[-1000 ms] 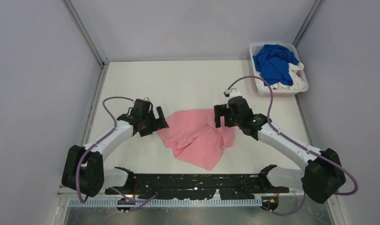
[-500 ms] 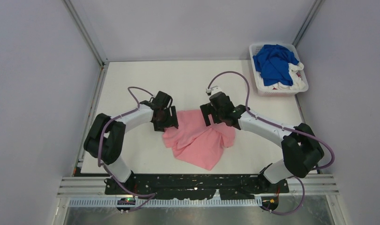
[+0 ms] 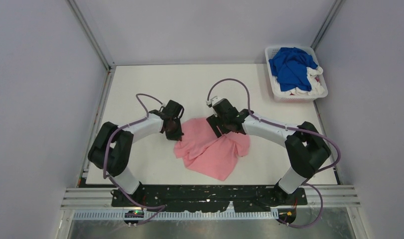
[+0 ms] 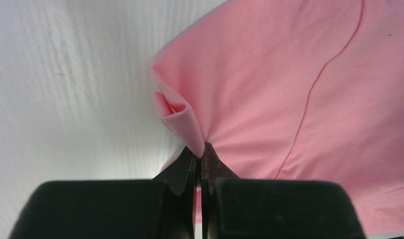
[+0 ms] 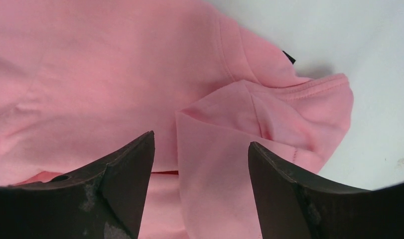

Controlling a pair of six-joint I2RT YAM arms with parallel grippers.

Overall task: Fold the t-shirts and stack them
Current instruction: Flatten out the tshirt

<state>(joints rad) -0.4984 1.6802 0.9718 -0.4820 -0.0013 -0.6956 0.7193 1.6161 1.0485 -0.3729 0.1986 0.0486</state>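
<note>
A light pink t-shirt lies crumpled in the middle of the white table. My left gripper is at its left edge. The left wrist view shows that gripper shut on a pinched fold at the edge of the pink cloth. My right gripper is down on the shirt's upper middle. In the right wrist view it stands open, its fingers straddling a raised fold of pink cloth near a sleeve hem. A royal blue t-shirt and white ones lie in the basket.
The white slatted basket stands at the table's back right corner. Grey walls and metal frame posts close in the table on three sides. Bare white table lies behind and beside the pink shirt.
Both arms reached inward and down onto the pink shirt. The left gripper went from open to shut on the shirt's left edge. The right gripper's jaws narrowed a little around a fold.
</note>
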